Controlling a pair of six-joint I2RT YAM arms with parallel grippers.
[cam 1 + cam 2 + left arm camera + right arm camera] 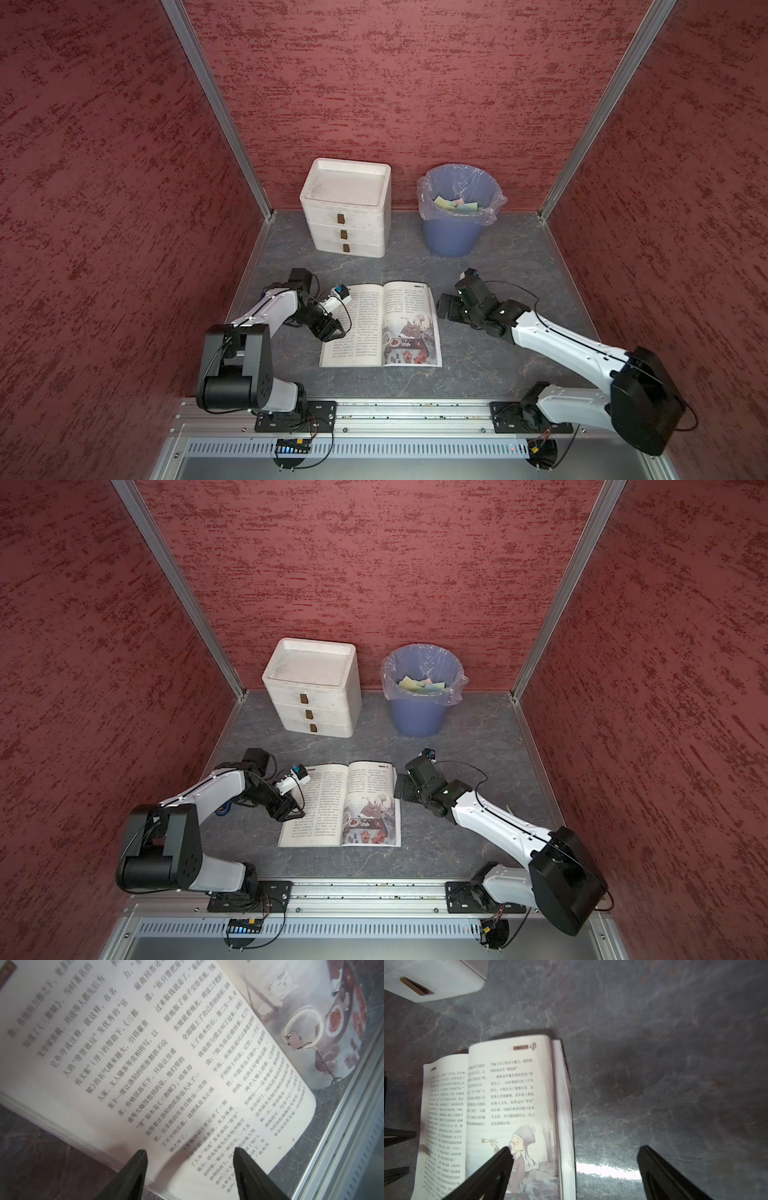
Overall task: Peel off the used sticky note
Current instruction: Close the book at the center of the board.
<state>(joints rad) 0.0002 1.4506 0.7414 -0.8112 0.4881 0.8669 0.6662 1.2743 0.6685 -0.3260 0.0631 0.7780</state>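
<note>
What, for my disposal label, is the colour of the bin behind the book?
The bin is blue, lined with a clear bag; clearest in a top view.

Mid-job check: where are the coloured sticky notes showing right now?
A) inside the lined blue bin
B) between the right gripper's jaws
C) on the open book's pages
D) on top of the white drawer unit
A: in both top views the coloured notes lie inside the blue bin, while the open book shows only print and pictures.
</note>
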